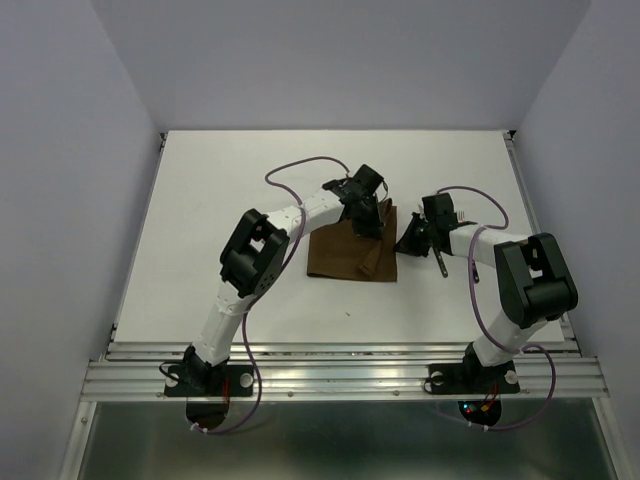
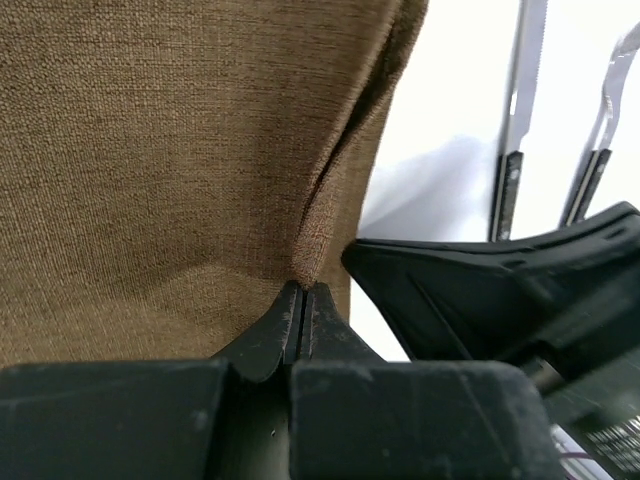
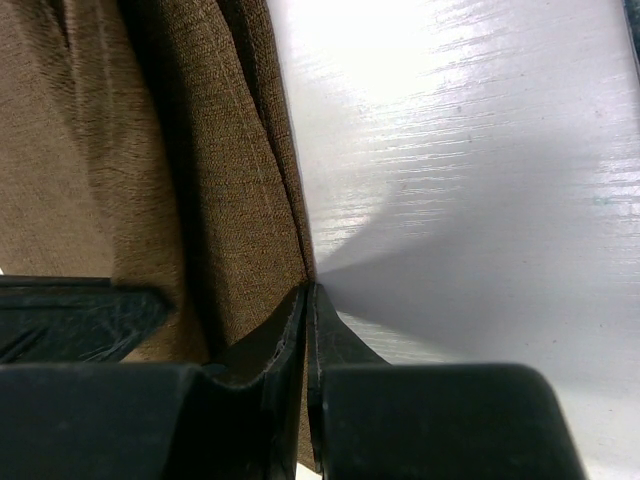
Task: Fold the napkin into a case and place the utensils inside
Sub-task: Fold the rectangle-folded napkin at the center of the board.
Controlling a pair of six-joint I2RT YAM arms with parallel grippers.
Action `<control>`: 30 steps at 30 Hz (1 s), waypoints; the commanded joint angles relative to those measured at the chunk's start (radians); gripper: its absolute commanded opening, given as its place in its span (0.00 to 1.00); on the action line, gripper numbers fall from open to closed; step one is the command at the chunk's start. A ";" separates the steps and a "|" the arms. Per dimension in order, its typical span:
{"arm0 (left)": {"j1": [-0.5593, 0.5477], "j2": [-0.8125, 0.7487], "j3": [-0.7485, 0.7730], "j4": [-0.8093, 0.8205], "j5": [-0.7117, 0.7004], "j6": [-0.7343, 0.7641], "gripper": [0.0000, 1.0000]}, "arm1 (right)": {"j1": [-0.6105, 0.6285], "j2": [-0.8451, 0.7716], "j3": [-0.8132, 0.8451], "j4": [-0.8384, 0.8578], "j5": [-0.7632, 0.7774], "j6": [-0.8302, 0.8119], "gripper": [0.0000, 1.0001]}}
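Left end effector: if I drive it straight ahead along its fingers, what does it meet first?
The napkin. The left end effector is shut on a raised fold of it, and brown cloth fills the line ahead. The knife and fork lie off to the right, probably clear.

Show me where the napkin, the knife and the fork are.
napkin [image 2: 180,150], left wrist view, middle of the cloth
knife [image 2: 524,80], left wrist view, on the blade
fork [image 2: 607,110], left wrist view, on the neck
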 commanded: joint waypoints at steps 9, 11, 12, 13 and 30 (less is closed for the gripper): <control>-0.009 -0.025 0.078 -0.019 -0.003 0.025 0.41 | 0.013 -0.034 -0.022 -0.045 0.040 -0.010 0.08; -0.009 -0.038 0.086 -0.030 -0.006 0.038 0.48 | 0.013 -0.045 -0.013 -0.074 0.057 -0.017 0.08; -0.009 -0.053 0.090 -0.045 -0.009 0.045 0.48 | 0.013 -0.060 -0.008 -0.085 0.074 -0.027 0.09; -0.009 -0.064 0.095 -0.052 -0.012 0.051 0.48 | 0.013 -0.071 -0.002 -0.099 0.083 -0.032 0.09; 0.048 -0.294 -0.089 -0.047 -0.077 0.150 0.44 | 0.013 -0.139 0.122 -0.238 0.175 -0.063 0.20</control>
